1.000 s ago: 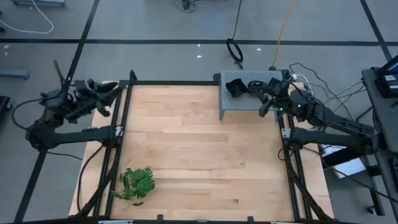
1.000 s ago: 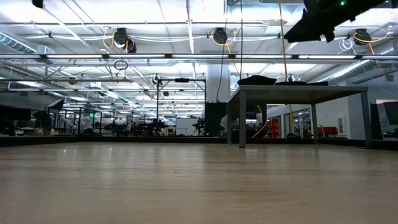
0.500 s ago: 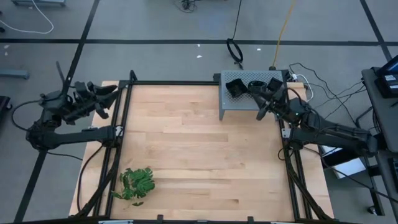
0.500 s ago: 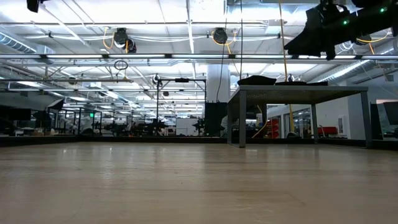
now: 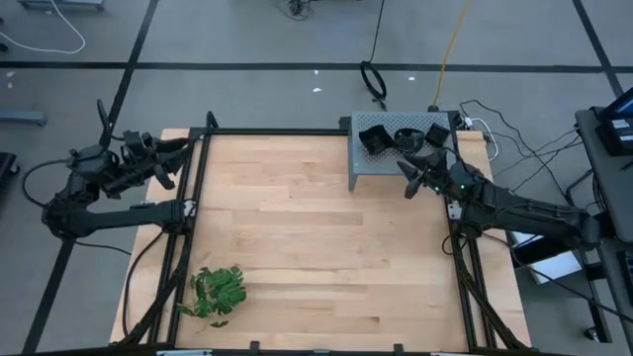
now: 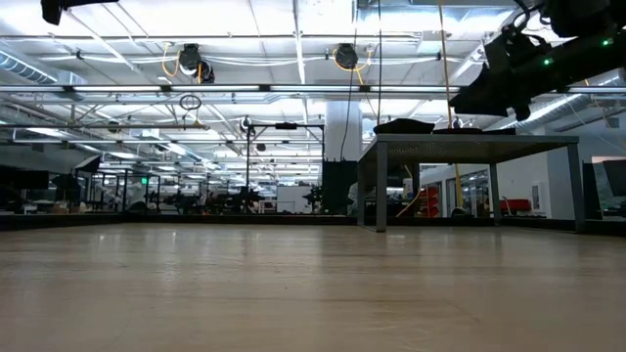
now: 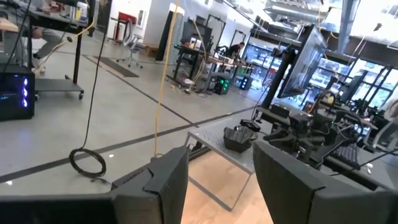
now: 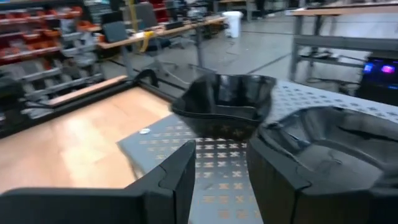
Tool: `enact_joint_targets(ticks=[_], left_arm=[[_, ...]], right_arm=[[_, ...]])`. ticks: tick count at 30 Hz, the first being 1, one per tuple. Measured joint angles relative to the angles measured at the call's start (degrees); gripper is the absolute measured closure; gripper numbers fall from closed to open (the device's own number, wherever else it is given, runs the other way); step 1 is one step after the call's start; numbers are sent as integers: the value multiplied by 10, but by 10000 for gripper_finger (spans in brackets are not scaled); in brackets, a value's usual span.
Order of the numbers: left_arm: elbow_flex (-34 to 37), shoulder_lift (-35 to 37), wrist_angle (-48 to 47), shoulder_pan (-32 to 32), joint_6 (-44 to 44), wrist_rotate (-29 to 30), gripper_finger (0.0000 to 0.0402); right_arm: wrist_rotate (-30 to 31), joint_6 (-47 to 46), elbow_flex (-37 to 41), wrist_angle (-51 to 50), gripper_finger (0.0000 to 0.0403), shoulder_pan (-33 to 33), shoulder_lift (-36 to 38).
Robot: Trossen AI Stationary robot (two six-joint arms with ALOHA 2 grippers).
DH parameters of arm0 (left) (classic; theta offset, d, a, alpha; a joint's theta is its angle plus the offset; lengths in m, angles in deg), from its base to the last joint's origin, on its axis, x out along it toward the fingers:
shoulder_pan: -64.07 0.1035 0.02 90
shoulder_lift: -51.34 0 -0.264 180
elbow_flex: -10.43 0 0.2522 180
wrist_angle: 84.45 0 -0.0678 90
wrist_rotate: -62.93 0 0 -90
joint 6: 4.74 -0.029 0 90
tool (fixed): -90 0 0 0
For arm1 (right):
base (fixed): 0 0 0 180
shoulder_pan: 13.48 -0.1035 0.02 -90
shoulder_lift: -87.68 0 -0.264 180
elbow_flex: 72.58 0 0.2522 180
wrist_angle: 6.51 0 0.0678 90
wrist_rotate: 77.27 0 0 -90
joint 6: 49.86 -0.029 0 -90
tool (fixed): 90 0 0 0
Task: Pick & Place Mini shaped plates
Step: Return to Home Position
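Three glossy black mini shaped plates [image 5: 373, 136] [image 5: 407, 138] rest on top of the grey perforated box [image 5: 381, 168] at the table's far right. In the right wrist view one plate [image 8: 224, 106] sits ahead on the perforated top and a second [image 8: 329, 146] lies just beside one finger. My right gripper [image 5: 415, 176] [image 8: 221, 155] hangs open and level over the box's near right part, pointing at the plates. My left gripper [image 5: 163, 158] [image 7: 217, 168] waits open beyond the table's far left edge.
A green leafy sprig [image 5: 218, 292] lies near the table's front left corner. Black frame rails [image 5: 193, 227] [image 5: 457, 247] run along the left and right edges. The wooden table [image 5: 316, 247] is bare between the sprig and the box.
My right gripper has come down toward the top of the box, shifting a little toward the table's near edge and rolling slightly. It stays open. The plates have not moved.
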Motion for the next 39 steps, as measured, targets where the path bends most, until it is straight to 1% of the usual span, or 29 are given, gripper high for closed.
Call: enact_joint_targets(ticks=[4,22,30,39], left_arm=[[0,0,0,0,3,0,218],[0,0,-1,0,9,-2,218],[0,0,-27,0,28,-2,218],[0,0,-27,0,28,-2,218]], right_arm=[[-48,7,0,0,273,0,15],[-60,37,0,-9,273,0,123],[-60,44,0,-9,273,0,180],[-62,34,9,-6,273,0,208]])
